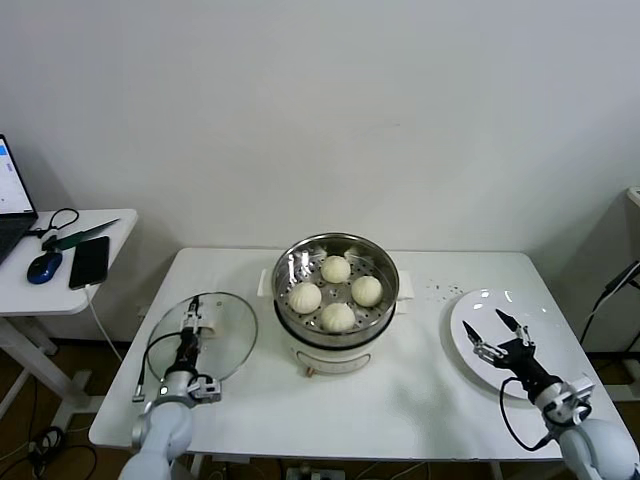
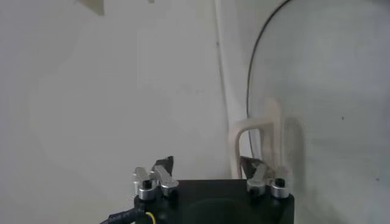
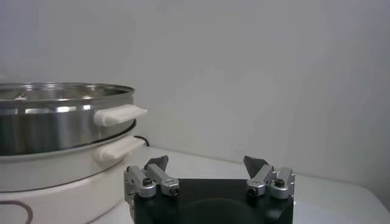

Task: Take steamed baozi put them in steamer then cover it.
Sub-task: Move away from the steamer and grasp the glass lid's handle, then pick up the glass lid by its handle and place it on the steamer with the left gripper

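Positioning my left gripper (image 2: 207, 167), jaws spread, astride the cover's white handle (image 2: 256, 143), I am judging the cover (image 1: 205, 335) rigid, slippery, breakable.

1. My head camera sits up high and looks forward and down. It sees the whole white table (image 1: 400, 390), both my arms and the wall behind.
2. My left wrist camera sits just behind my left gripper (image 2: 207, 167). It looks very close at the cover (image 2: 317, 91) and its white handle (image 2: 256, 143).
3. My right wrist camera sits low behind my right gripper (image 3: 207, 165). It looks sideways across the table at the steamer (image 3: 58, 128).
4. Head and right wrist views share the steamer (image 1: 337, 300). Head and left wrist views share the cover (image 1: 215, 335).
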Controlling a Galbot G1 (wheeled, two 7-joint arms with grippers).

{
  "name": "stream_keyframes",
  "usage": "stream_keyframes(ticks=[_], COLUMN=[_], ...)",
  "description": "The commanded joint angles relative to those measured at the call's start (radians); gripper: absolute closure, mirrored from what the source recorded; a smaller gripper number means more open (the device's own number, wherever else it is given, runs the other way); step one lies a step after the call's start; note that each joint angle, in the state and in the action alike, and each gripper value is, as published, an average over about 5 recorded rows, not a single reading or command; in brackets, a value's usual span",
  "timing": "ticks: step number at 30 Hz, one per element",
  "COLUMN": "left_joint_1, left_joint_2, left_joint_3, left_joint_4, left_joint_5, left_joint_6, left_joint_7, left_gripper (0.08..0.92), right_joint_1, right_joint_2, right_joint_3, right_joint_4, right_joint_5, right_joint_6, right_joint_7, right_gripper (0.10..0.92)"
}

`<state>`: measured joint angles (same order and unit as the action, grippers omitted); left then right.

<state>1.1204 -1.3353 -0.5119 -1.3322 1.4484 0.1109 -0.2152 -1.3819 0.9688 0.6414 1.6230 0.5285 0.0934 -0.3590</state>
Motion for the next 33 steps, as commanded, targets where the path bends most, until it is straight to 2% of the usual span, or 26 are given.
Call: stream_keyframes(ticks=[1, 12, 18, 21, 26, 33], left_joint_1=[-0.022, -0.020, 0.025, 0.062, 0.136, 0.276], left_joint_2=[0.002, 0.008, 0.042, 0.078, 0.142, 0.198], left_joint_3=[0.003, 0.005, 0.007, -0.003, -0.027, -0.024], left_joint_4=[0.029, 0.017, -0.111, -0.230, -0.426, -0.640], left_joint_5=[-0.030, -0.054, -0.129, -0.184, -0.213, -0.151], left_joint_6=[-0.032, -0.047, -0.030, -0.006, 0.063, 0.258], left_joint_7=[0.009, 0.016, 0.054, 0.096, 0.130, 0.177], left_gripper=[0.329, 0.649, 0.817, 0.852, 0.850, 0.850], right_joint_1=[0.014, 0.031, 0.027, 0.027, 0.039, 0.049], right_joint_2=[0.008, 0.012, -0.002, -0.028, -0.049, -0.075], right_joint_3=[-0.010, -0.016, -0.017, -0.018, -0.020, -0.033], right_joint_4=[-0.024, -0.045, -0.047, -0.043, -0.050, -0.063], right_joint_5=[-0.039, -0.059, -0.065, -0.070, -0.068, -0.073], right_joint_6=[0.010, 0.020, 0.021, 0.019, 0.020, 0.023], right_joint_7=[-0.006, -0.013, -0.019, -0.021, -0.019, -0.019], right_gripper=[0.203, 0.203, 0.203, 0.203, 0.203, 0.203])
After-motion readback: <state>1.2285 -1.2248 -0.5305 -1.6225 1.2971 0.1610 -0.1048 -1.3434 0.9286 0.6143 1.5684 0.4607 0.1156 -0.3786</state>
